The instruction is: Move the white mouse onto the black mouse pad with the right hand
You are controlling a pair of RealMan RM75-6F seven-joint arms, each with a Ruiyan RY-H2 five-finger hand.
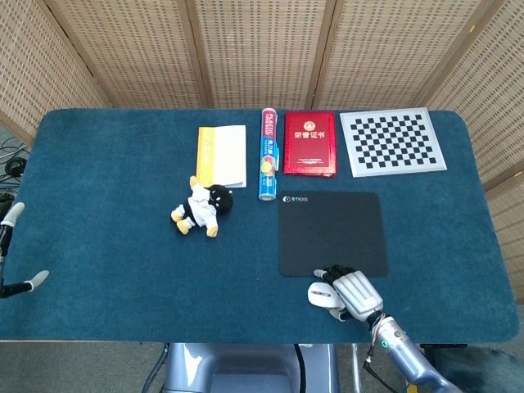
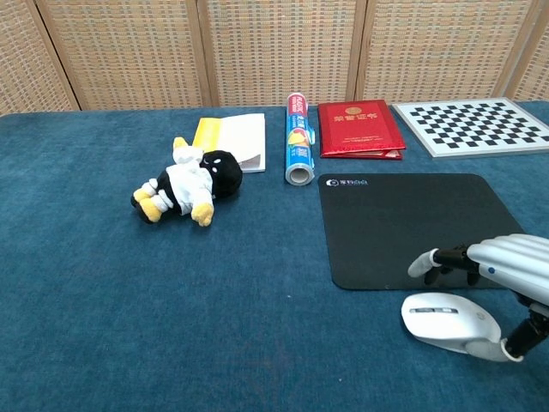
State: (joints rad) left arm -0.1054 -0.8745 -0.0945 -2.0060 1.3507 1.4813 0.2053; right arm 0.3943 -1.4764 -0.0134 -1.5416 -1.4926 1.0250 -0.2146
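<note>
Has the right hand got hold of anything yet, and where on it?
Cannot tell. The right hand reaches around the white mouse from the right with its thumb at the rear, but a closed grip isn't visible.

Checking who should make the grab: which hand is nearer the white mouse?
Right. The right hand reaches around the white mouse from the right near the black mouse pad; the left hand sits at the table's far left edge.

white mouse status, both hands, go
Right robot hand around white mouse from the right, thumb at its rear; firm grip unclear. Mouse on blue cloth, just short of black mouse pad. Left robot hand idle at table edge. Path clear.
</note>
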